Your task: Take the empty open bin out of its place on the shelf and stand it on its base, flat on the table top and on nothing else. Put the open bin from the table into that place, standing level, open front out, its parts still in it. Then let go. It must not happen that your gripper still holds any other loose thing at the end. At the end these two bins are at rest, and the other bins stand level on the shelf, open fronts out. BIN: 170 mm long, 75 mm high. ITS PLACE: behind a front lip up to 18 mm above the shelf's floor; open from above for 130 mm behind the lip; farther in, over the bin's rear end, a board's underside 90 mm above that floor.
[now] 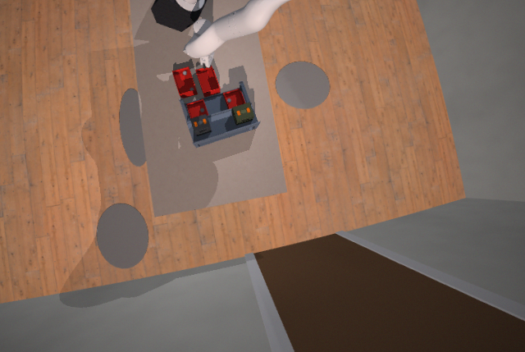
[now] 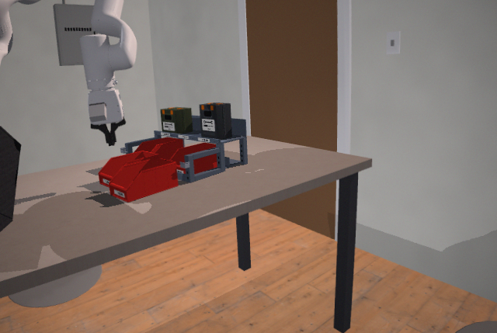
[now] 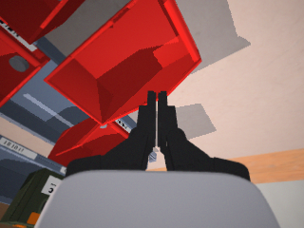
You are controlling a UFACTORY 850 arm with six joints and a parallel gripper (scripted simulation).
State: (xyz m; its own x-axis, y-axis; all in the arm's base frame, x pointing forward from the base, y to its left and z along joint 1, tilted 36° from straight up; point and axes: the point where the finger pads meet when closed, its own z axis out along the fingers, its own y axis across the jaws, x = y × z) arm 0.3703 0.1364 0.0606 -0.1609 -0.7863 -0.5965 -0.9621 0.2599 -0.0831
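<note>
Claw (image 1: 206, 63) (image 2: 111, 143) (image 3: 157, 103) pressed together, pinching nothing! Swinging low towards nine o'clock, seen from above, it might clip the empty bin (image 1: 207, 81) (image 2: 105, 172) (image 3: 119, 57), jolting the loaded bin (image 1: 184, 82) (image 2: 156, 178) (image 3: 28, 19).

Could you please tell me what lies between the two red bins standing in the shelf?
No loose thing lies between them: the top view shows only the shelf's bare floor there.
</note>
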